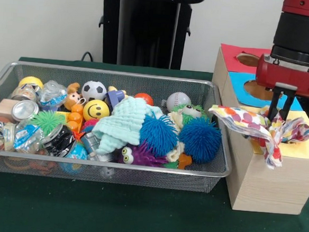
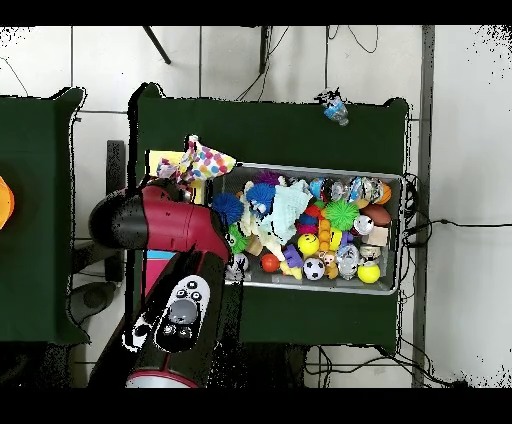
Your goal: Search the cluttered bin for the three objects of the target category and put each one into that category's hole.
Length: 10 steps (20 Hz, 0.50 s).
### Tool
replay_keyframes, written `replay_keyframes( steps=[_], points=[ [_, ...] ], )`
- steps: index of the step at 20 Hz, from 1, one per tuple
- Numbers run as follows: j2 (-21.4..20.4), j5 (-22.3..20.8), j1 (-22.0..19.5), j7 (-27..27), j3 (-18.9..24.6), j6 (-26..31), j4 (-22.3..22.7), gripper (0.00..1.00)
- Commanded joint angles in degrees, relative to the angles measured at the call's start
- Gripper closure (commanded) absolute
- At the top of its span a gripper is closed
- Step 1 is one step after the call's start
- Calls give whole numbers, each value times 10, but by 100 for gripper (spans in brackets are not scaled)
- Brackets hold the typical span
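My gripper (image 1: pixel 279 115) hangs over the yellow section (image 1: pixel 306 148) of the wooden box and is shut on a polka-dot cloth (image 1: pixel 249 122). The cloth drapes left over the box's edge and bunches to the right of the fingers (image 1: pixel 274 106). In the overhead view the polka-dot cloth (image 2: pixel 204 160) spreads out beside the bin's left end, and the arm (image 2: pixel 165 225) hides the gripper itself. A mint-green cloth (image 1: pixel 123 125) lies on the clutter in the middle of the wire bin (image 1: pixel 115 77).
The box also has a blue section with a hole (image 1: pixel 258 90) and a red section with a hole (image 1: pixel 247 59) behind the yellow one. The bin holds blue spiky balls (image 1: pixel 200 139), a smiley ball (image 1: pixel 96 110), a soccer ball (image 1: pixel 94 90), cans and other toys.
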Motion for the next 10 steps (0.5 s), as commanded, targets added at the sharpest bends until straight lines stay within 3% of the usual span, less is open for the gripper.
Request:
replay_keyframes(
  steps=[1, 10],
  points=[
    [82, 8, 10, 126, 66, 22, 81, 100],
    [139, 15, 7, 124, 67, -37, 52, 100]
  ],
)
